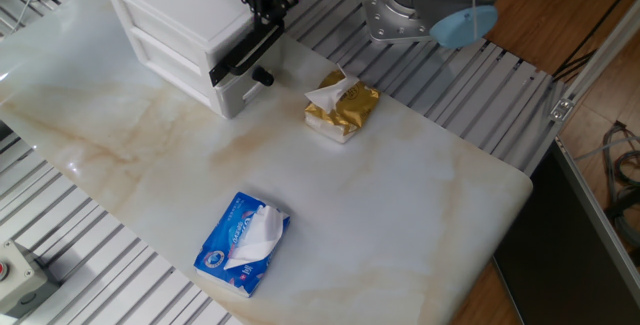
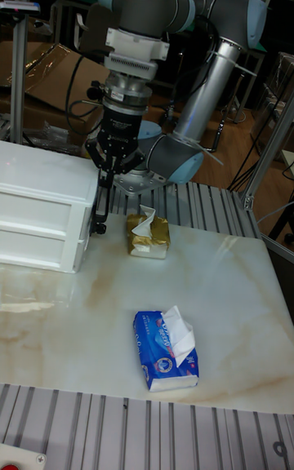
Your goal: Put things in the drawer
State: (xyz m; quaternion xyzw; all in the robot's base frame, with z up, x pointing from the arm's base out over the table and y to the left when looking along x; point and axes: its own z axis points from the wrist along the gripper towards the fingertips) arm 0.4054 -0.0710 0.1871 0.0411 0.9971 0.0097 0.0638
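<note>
Nearest you on the marble-patterned bench [image 1: 420, 195] lies a blue tissue pack [image 1: 243, 243], a white tissue pulled up out of its top; in the tall fixed view it sits toward the front edge [image 2: 166, 349]. Farther back, well apart from it, you have a gold tissue pack [image 1: 342, 107] with its own white tissue sticking up, standing near the right front corner of the white drawer cabinet [image 1: 170, 25].

The cabinet has two tiers. The upper drawer [image 1: 228, 57] looks pushed in or very nearly so; its black bar handle [image 1: 243, 52] runs across the front, and a second dark handle knob shows on the lower tier just beneath.

The gripper [image 1: 262, 5] stands right at the upper drawer's front, its dark fingers [image 2: 106, 176] pointing down and touching or almost touching the handle. You cannot tell from either view whether the fingers are clamped on the bar or merely pressed against it.

The small wooden cube is not visible anywhere on the bench in either view.
</note>
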